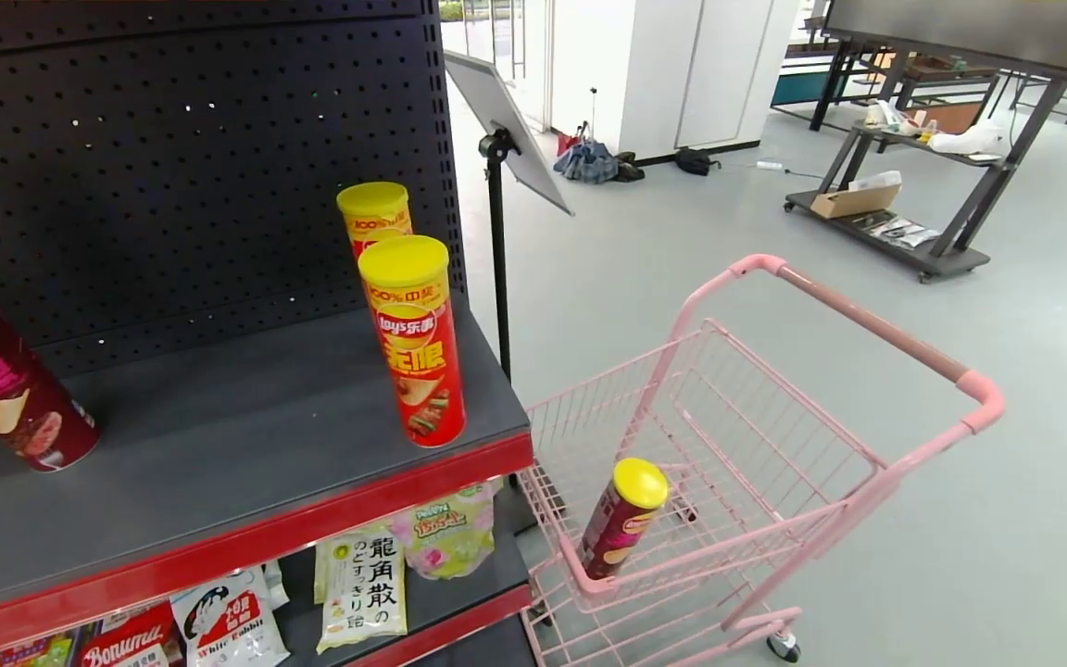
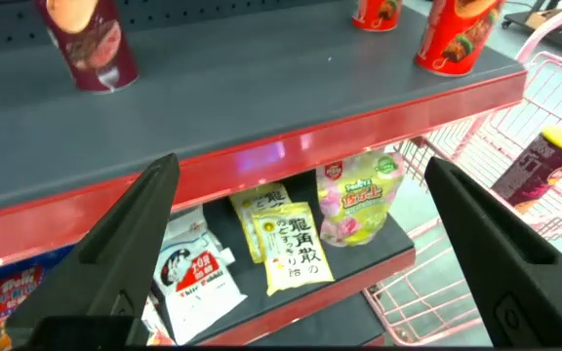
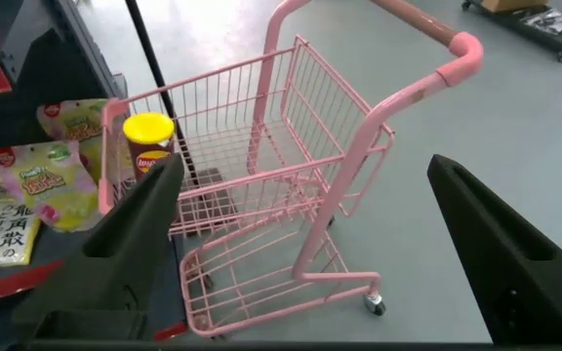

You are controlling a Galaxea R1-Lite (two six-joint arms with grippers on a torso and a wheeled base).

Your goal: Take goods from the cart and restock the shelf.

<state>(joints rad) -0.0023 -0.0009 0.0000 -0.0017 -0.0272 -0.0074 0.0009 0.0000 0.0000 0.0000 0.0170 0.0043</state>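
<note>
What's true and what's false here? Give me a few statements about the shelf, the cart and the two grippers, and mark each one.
1. One yellow-lidded can sits in the pink cart. True.
2. The top shelf board holds four cans. False: it holds three, a front red can, a rear red can and a maroon can.
3. The left gripper is shut on a can. False: it is open and holds nothing.
4. The right gripper is open, with the pink cart in front of it. True.
</note>
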